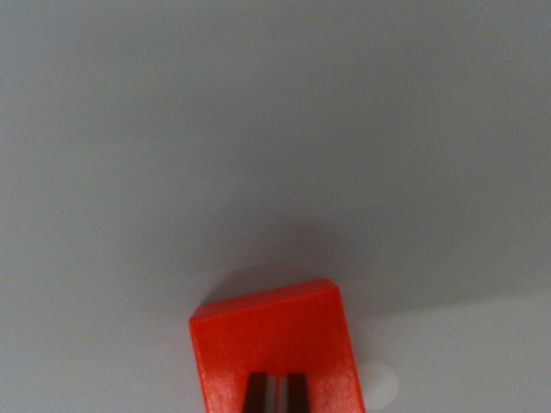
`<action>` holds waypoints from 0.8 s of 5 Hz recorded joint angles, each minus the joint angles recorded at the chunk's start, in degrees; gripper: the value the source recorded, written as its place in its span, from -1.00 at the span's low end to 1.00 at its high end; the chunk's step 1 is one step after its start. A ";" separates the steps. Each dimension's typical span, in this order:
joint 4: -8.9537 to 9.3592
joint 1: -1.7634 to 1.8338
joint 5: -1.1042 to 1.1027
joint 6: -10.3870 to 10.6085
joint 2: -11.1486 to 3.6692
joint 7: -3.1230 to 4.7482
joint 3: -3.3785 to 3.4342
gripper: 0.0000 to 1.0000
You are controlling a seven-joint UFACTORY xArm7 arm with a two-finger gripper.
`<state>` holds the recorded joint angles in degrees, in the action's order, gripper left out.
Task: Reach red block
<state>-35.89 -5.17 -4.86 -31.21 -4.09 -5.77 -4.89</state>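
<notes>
Red block (274, 340): low in wrist view, on grey surface (258, 129).
Fingertips (296, 391): dark, over block; spread unclear.
Reach: nearly complete.

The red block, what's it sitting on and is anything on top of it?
The red block rests on a plain grey surface. Two dark fingertips overlap its lower edge. What lies beneath the block is covered.
</notes>
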 joint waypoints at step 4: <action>0.51 -0.05 -0.04 0.52 -0.01 -0.03 -0.05 -1.00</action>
<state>-35.37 -5.22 -4.90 -30.69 -4.11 -5.80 -4.94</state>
